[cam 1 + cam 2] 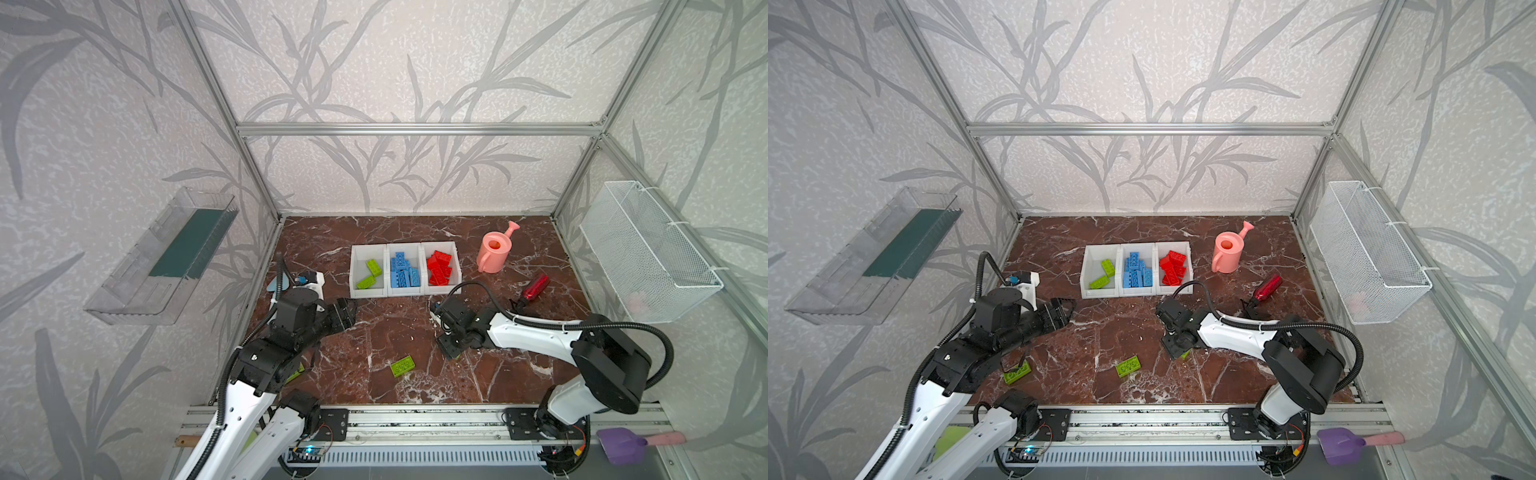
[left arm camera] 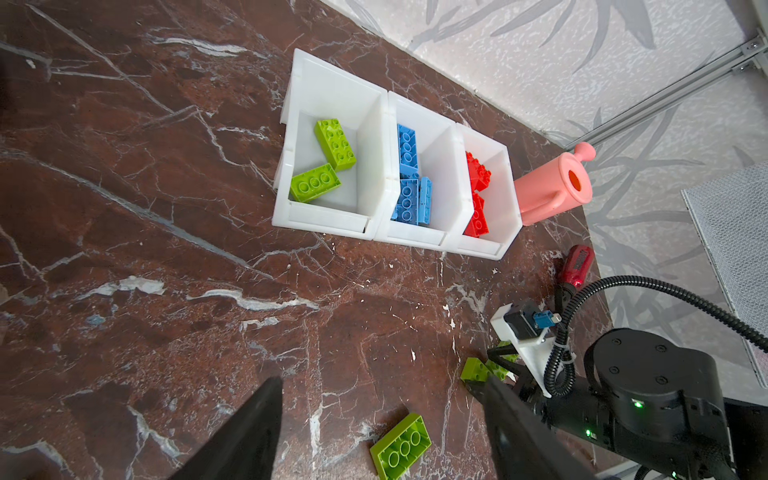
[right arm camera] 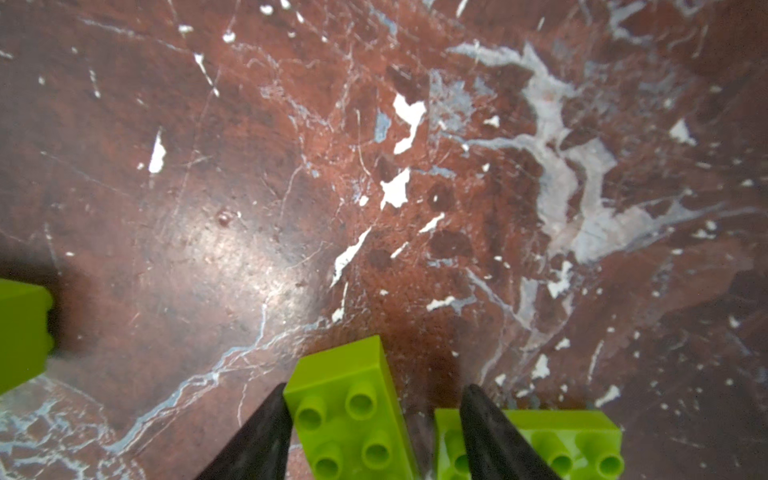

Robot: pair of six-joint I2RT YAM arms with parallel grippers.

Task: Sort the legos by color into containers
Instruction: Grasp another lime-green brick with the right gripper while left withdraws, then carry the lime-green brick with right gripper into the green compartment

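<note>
Marbled counter (image 1: 374, 324) carries several green legos (image 1: 402, 366) loose; containers (image 1: 405, 292) hold red, blue, two green. Right end effector (image 3: 376, 388) straddles one, unclamped; left end effector (image 2: 382, 380) gapes empty.

Top views: high over the desk (image 1: 374, 332) front edge, facing down toward the back wall (image 1: 415, 174); whole desk shared.
Left wrist: mid-height, slanting toward the containers (image 2: 332, 83), also in both top views.
Right wrist: close above the desk, facing down at a green brick (image 3: 349, 407).
</note>
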